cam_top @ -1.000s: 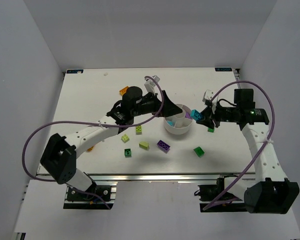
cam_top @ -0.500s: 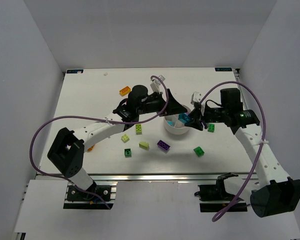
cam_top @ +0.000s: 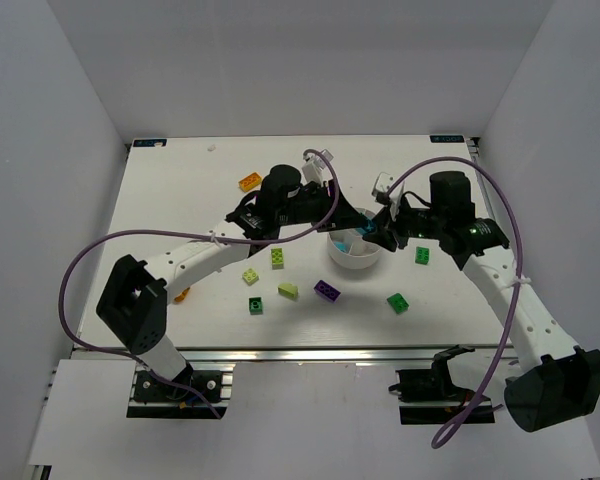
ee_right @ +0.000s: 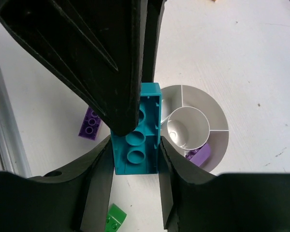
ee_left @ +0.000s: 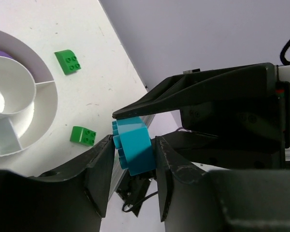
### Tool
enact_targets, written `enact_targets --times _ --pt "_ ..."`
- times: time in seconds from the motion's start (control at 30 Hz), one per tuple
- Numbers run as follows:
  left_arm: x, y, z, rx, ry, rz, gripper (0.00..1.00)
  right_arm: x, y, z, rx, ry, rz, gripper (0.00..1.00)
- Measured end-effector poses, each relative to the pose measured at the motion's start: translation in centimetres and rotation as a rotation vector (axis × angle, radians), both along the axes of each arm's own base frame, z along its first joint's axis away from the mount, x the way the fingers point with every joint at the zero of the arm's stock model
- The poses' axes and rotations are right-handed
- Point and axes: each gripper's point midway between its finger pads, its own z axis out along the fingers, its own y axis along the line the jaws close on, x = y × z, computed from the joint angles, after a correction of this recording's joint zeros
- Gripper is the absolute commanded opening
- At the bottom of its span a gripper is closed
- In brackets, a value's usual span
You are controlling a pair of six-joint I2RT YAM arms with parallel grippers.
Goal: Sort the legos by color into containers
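Note:
A cyan lego [cam_top: 368, 232] hangs over the right rim of the round white dish [cam_top: 356, 264] whose wedges are the containers. Both grippers meet on it. In the left wrist view the cyan lego [ee_left: 133, 145] sits pinched between my left gripper's [ee_left: 133, 141] two fingers, with a right finger [ee_left: 208, 92] lying across it from above. In the right wrist view my right gripper [ee_right: 135, 145] is shut on the same lego [ee_right: 135, 152], and the left fingers [ee_right: 101, 63] cover its upper end. One purple lego [ee_right: 200, 154] lies in a wedge of the dish [ee_right: 217, 140].
Loose on the table: an orange lego [cam_top: 248, 182] at the back left, lime ones [cam_top: 278, 258] [cam_top: 250, 277] [cam_top: 288, 291], a dark green one [cam_top: 255, 306], a purple one [cam_top: 327, 291], green ones [cam_top: 397, 303] [cam_top: 421, 256]. Both arms cross above the dish.
The right gripper carried the cyan lego leftward to over the dish. The left gripper reached across the dish to meet it and closed its jaws onto the lego.

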Motion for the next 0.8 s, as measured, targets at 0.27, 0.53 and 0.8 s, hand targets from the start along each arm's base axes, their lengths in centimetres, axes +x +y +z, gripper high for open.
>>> enact_targets --times 0.27,0.53,0.8 --pt "0.9 -0.4 -1.3 0.079 0.015 0.018 0.2 0.8 -0.3 -1.2 -0.04 -0.021 -0.065 0.47" --pt "1.7 0.1 -3.8 0.184 -0.007 0.045 0.0 0.5 -0.4 -0.8 -0.027 -0.048 -0.09 0.89" --pt "3.3 2.8 -6.1 0.358 -0.085 0.143 0.0 1.7 -2.1 -0.9 -0.032 -0.087 -0.246 0.89"
